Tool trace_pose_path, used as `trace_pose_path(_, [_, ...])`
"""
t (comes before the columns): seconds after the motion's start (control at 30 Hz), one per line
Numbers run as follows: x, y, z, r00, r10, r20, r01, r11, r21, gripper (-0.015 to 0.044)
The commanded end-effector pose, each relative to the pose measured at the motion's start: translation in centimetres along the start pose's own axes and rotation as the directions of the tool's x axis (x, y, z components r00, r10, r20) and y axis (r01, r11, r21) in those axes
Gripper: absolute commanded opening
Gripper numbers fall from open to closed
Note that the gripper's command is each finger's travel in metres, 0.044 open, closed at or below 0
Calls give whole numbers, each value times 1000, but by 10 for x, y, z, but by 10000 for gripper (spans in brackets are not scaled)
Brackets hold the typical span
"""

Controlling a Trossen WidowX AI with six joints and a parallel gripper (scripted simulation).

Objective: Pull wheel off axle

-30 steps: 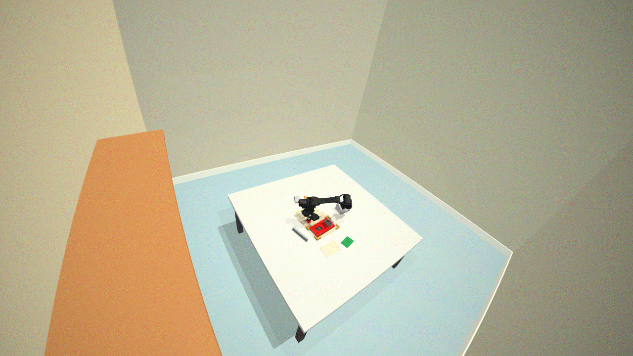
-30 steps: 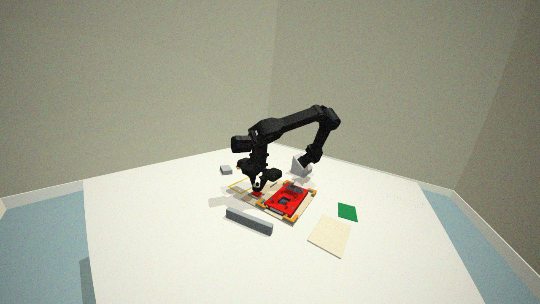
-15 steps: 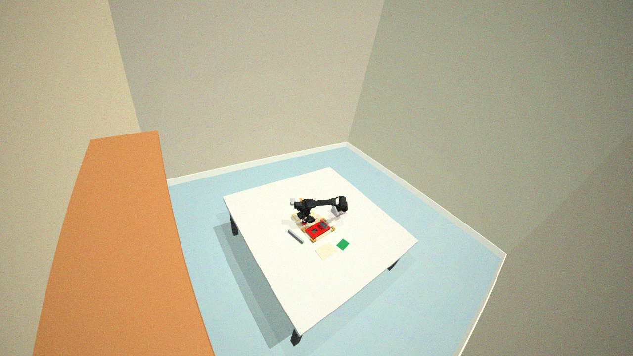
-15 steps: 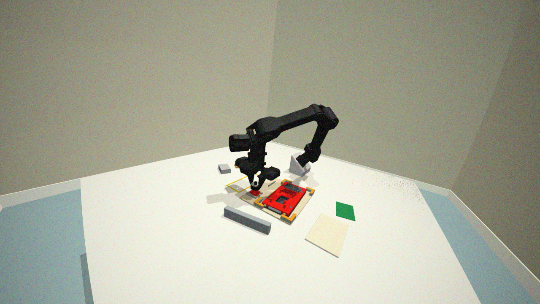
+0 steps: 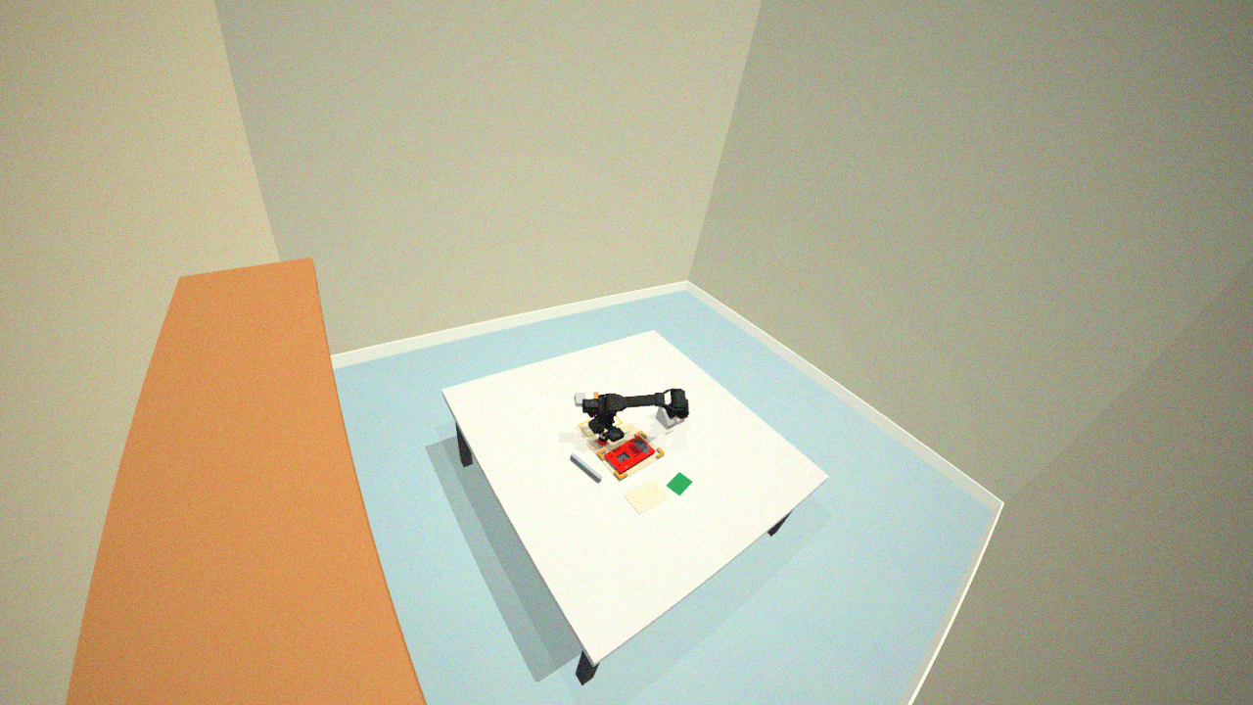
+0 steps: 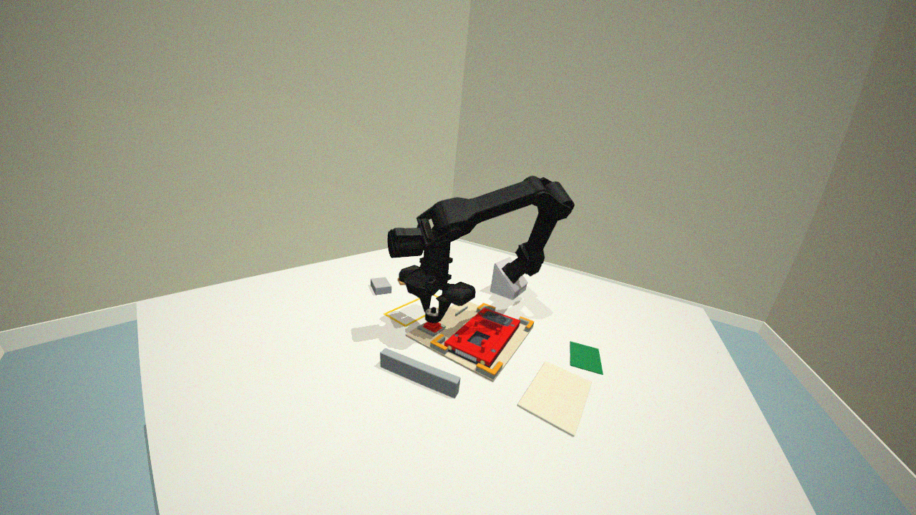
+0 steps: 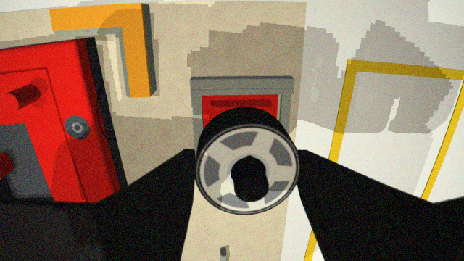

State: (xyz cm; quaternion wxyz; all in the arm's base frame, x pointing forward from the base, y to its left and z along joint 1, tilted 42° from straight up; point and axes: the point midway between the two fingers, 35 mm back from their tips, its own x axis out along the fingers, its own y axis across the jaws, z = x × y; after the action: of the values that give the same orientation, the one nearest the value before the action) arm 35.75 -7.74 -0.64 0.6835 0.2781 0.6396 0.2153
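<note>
Wheel (image 7: pixel 247 167): black tyre, pale grey face, darker grey spoke patches. Red block (image 7: pixel 240 103) in grey frame behind it. Yellow outline (image 7: pixel 342 109) at 3 o'clock. Orange corner bracket (image 7: pixel 135 51) at 11 o'clock. Black fingers.

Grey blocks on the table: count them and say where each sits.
2. A long grey bar lies in front of the red assembly; a small grey block sits behind the yellow-outlined area. The arm may hide others.
</note>
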Motion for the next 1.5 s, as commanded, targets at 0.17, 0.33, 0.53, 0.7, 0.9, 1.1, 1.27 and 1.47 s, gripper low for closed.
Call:
trace_pose_path(0.17, [-13, -2, 0, 1000, -4, 14, 4, 1000, 10, 0])
trace_pose_path(0.33, [-15, -2, 0, 1000, -4, 15, 4, 1000, 10, 0])
trace_pose_path(0.53, [-17, -2, 0, 1000, -4, 15, 4, 1000, 11, 0])
trace_pose_path(0.7, [-19, -2, 0, 1000, -4, 15, 3, 1000, 11, 0])
trace_pose_path(0.9, [-21, -2, 0, 1000, -4, 16, 3, 1000, 12, 0])
trace_pose_path(1.1, [-23, -2, 0, 1000, -3, 16, 3, 1000, 12, 0])
trace_pose_path(1.27, [-24, -2, 0, 1000, -3, 16, 3, 1000, 12, 0])
trace_pose_path(1.47, [-26, -2, 0, 1000, -3, 17, 3, 1000, 13, 0])
